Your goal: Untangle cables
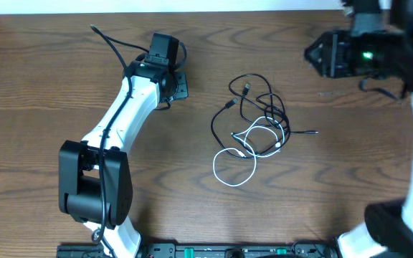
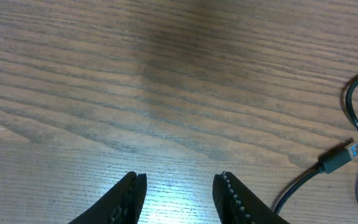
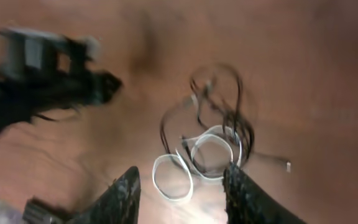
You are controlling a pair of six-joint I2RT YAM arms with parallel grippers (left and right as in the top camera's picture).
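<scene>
So, quick status from us: we see the cables (image 1: 258, 125) lying in one loose tangle around the middle of the bench (image 1: 41, 79), a bit nearer its right edge than its left. The white cable (image 1: 234, 184) makes a couple of loops on the near side of the pile. The black ones loop over it toward the far edge, with one thin end poking out toward the right edge. Nothing's gripping any of it.

The left gripper (image 2: 179, 182) sits over bare wood toward the far edge, left of the tangle and apart from it. Its jaws are parted with nothing between them. In its wrist view we spot a black plug (image 2: 339, 158) lying flat off to the side, not touching the fingers.

The right gripper (image 3: 182, 180) hangs above the far right corner, jaws apart and empty too, looking down at the tangle. That view's blurry.
</scene>
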